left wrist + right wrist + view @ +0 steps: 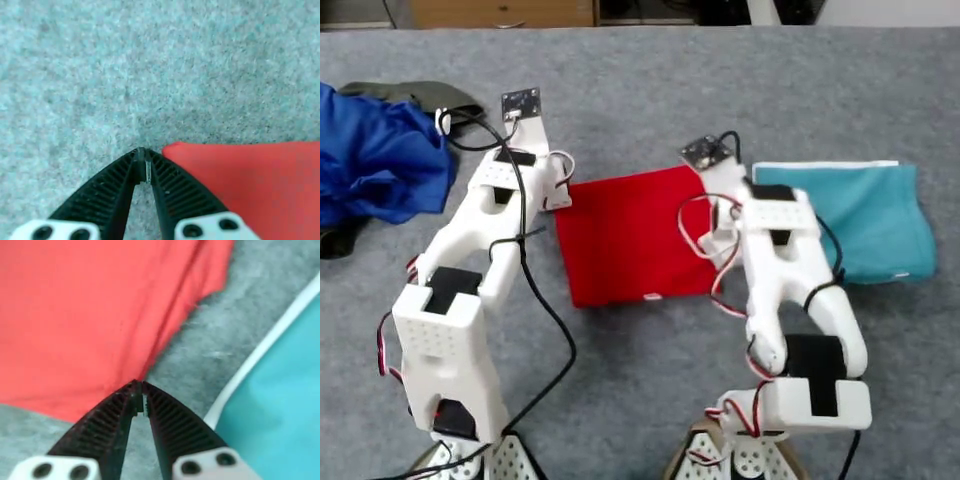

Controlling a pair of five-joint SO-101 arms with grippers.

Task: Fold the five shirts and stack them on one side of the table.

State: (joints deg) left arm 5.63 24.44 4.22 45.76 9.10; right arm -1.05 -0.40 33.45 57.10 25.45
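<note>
A folded red shirt [635, 235] lies flat at the table's middle, between the two arms. My left gripper [141, 161] is shut, its tips on the grey carpet just beside the red shirt's corner [240, 175]; no cloth shows between them. My right gripper [138, 391] is also shut, with its tips at the red shirt's [90, 315] opposite edge, on the side facing the teal shirt [280, 405]. That folded teal shirt [860, 215] lies at the right. A crumpled blue shirt [375, 155] sits at the far left, with a dark olive garment [420, 95] behind it.
Grey carpet [650, 90] covers the table. Black cables [545, 300] trail along the left arm. The teal shirt has a white strip [260, 350] along its edge. Wooden furniture [500, 12] stands beyond the far edge.
</note>
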